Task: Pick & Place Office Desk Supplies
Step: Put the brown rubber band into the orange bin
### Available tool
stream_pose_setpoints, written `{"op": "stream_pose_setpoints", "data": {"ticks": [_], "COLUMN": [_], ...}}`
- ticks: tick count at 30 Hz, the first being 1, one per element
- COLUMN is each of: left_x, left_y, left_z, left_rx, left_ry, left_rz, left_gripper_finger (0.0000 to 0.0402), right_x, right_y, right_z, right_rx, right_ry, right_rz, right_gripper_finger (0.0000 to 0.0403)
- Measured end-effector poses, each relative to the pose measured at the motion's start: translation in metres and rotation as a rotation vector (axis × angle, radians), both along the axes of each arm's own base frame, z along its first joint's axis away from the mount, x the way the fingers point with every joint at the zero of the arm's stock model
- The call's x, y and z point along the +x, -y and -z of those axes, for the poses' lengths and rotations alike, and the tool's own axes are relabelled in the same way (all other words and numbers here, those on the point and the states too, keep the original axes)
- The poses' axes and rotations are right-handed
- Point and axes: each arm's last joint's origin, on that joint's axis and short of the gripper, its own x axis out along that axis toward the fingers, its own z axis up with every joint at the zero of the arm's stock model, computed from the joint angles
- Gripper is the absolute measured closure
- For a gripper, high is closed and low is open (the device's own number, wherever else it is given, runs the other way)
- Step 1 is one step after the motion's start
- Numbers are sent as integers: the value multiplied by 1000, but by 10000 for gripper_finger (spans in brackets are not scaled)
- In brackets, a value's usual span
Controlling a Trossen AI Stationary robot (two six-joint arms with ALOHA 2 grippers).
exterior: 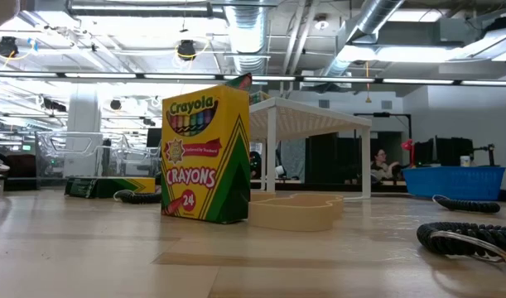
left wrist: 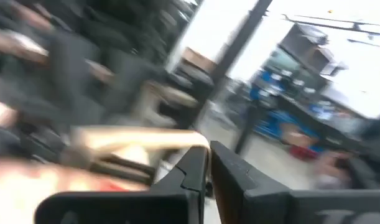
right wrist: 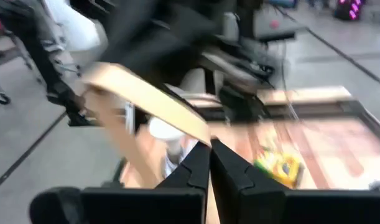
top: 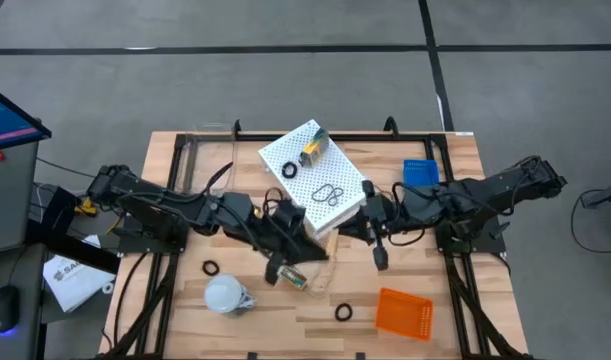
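On the white perforated box (top: 312,178) lie 1 crayon box (top: 313,150), rubber bands (top: 329,193) and 1 black ring (top: 289,172). Left on the table (top: 455,330): 2 more crayon boxes and 3 rings (top: 211,267). Both the left gripper (top: 275,272) and the right gripper (top: 379,257) have jaws pressed together on a tan rubber band stretched between them.

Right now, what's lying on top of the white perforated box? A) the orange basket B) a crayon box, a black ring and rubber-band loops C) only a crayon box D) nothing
B: in the high view the white perforated box carries a crayon box, a black ring and rubber-band loops on its top.
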Motion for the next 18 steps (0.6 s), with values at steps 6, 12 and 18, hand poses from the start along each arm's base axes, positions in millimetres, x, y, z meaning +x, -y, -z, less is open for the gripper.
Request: {"op": "stream_pose_setpoints", "data": {"ticks": [6, 12, 18], "left_x": [-4, -2, -3], "left_y": [10, 3, -14], "left_z": [11, 18, 12], "left_rx": [-14, 58, 149], "left_ry": [-136, -184, -145], "left_rz": [62, -77, -236], "left_gripper_finger": [340, 303, 284], "right_x": [-23, -52, -79], "right_y": [9, 9, -5], "right_z": [-4, 4, 21], "right_rx": [50, 130, 245], "right_ry": [-63, -250, -490], "right_rz": [57, 80, 125], "right_gripper_finger": [401, 402, 402]}}
